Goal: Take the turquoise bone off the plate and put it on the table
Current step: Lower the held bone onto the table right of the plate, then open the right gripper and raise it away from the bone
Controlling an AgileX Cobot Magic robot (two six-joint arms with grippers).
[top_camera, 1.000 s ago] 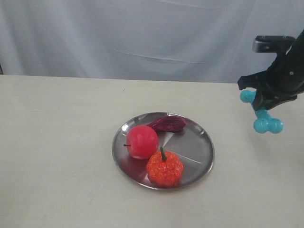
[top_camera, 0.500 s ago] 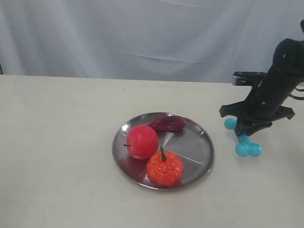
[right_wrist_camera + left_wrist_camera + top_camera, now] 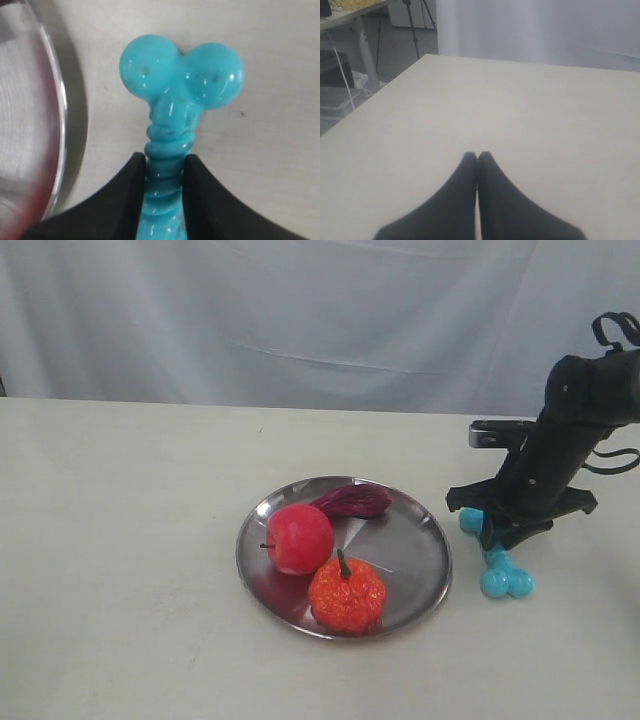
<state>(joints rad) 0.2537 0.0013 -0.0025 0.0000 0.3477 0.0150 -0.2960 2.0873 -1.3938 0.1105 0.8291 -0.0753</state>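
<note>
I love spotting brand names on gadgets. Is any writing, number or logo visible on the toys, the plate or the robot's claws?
No readable text anywhere. The turquoise bone, the plate, the apple, the pumpkin, the table, the left claw and the right claw show only plain, unmarked surfaces.

Soft even light; faint shadows

My right tool has descended from its raised position at the right edge and has shifted left toward the plate. The bone, clamped by its shaft, has travelled with it. Its lower knobbed end was previously high in the air. It is now low at the tabletop, just beside the plate rim. Contact cannot be confirmed.
</note>
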